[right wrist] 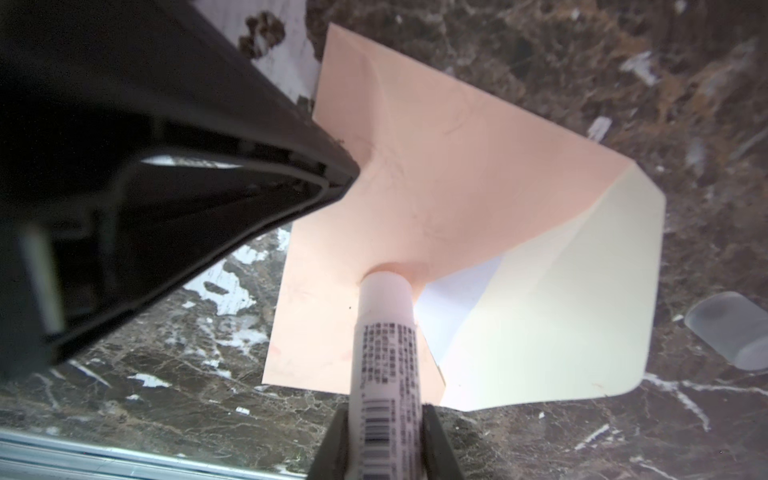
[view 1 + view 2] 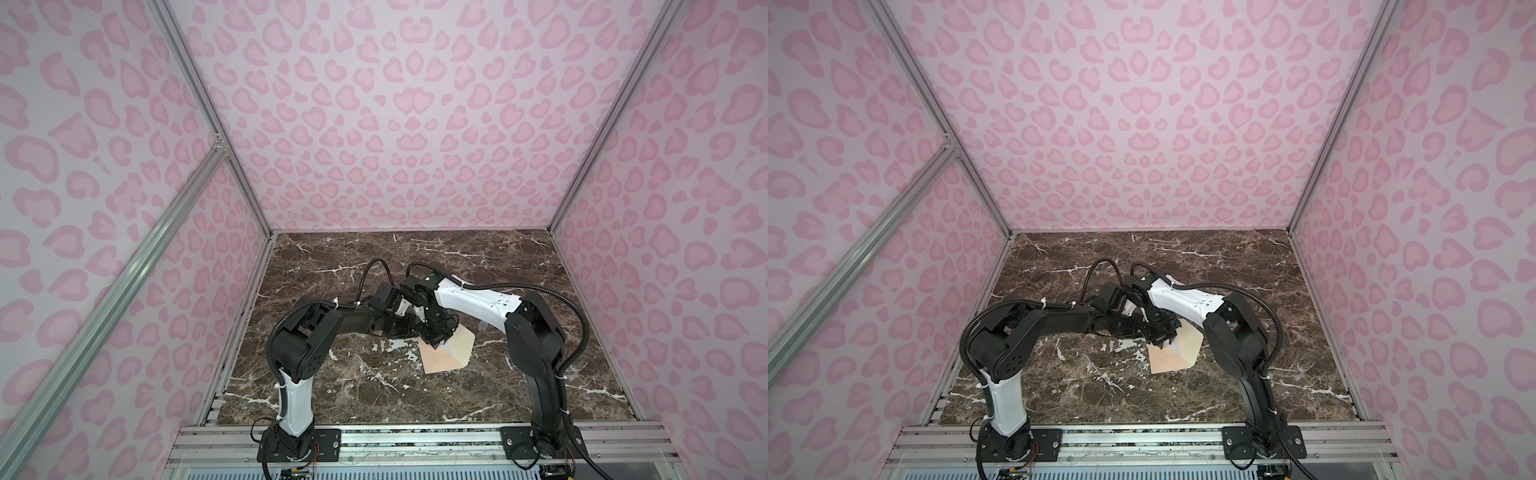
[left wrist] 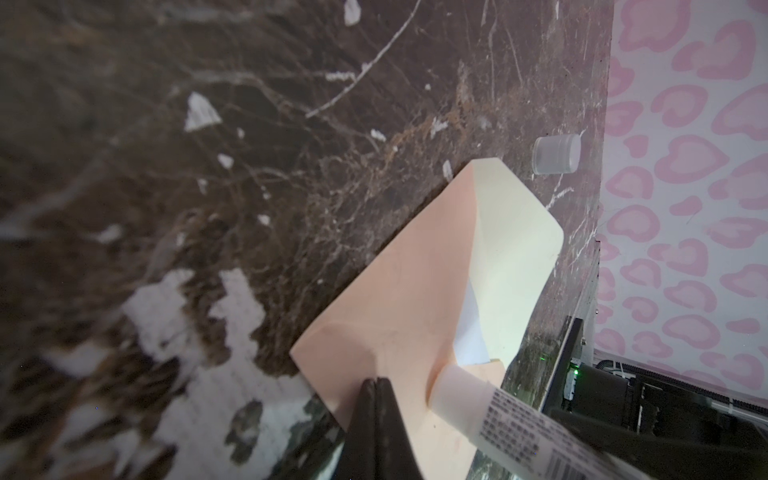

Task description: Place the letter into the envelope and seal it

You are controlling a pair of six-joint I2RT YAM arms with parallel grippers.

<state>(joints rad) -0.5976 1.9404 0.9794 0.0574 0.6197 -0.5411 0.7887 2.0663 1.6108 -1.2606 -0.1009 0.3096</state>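
Note:
The peach envelope (image 2: 446, 353) (image 2: 1177, 353) lies on the marble table, near the middle. Its flap (image 1: 561, 311) stands open with the paler inner side up. A white sliver of the letter (image 1: 457, 307) (image 3: 469, 332) shows in the envelope's mouth. The rest of it is hidden inside. My right gripper (image 1: 384, 411) is shut on a white glue stick (image 1: 384, 332) (image 3: 478, 399). The stick's tip presses on the envelope's front beside the mouth. My left gripper (image 3: 376, 380) is shut, and its tips rest on the envelope near one edge, denting the paper.
A translucent cap (image 3: 557, 154) (image 1: 731, 336) lies on the brown marble table (image 2: 374, 395) just beyond the flap. In both top views the two arms meet closely at the envelope. Pink patterned walls (image 2: 395, 124) enclose the table on three sides.

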